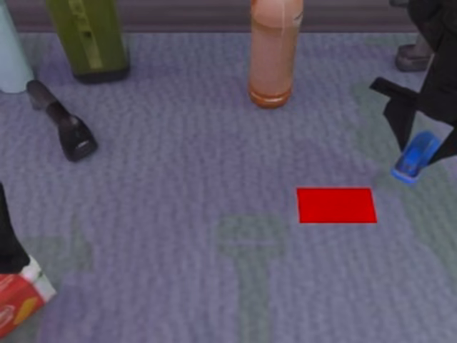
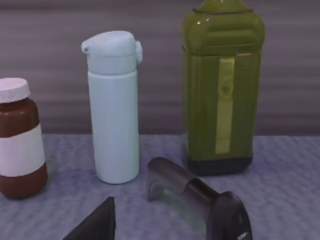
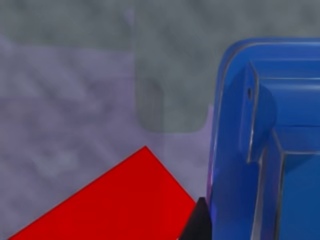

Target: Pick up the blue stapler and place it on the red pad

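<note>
Right gripper, seen from above, clamps the stapler near the table's right edge, up and right of the pad; bare cloth lies between them. An orange bottle stands behind. Left gripper hangs parked at left; I cannot tell its grip. Right wrist view: stapler beside the pad's corner.

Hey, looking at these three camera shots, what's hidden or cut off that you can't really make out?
- Right hand: top view, its fingertips hidden behind the blue stapler.
- Stapler: right wrist view, cut off by the edge.
- Red pad: right wrist view, only a corner shows.
- Left hand: left wrist view, only a dark tip at the edge.
</note>
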Motion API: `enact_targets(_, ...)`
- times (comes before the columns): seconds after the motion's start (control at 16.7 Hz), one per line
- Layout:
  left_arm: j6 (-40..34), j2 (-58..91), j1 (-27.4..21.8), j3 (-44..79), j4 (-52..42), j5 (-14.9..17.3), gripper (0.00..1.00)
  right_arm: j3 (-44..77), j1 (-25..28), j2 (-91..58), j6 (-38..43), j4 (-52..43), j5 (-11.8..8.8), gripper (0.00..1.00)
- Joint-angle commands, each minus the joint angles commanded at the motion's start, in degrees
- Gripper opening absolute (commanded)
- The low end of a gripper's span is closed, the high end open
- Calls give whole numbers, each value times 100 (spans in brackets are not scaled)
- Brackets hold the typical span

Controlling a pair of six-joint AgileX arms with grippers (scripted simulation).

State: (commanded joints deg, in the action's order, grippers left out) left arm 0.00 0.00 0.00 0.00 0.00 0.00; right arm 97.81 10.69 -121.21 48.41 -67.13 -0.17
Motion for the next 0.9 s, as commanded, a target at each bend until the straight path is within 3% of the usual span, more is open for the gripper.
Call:
enact_targets(0.54, 0, 0, 0, 0, 0, 0, 100, 243, 16, 112, -188, -277, -1, 0)
enact_targets(0.9, 0, 0, 0, 0, 0, 0, 100, 525, 290, -80, -2095, -438, 7, 0)
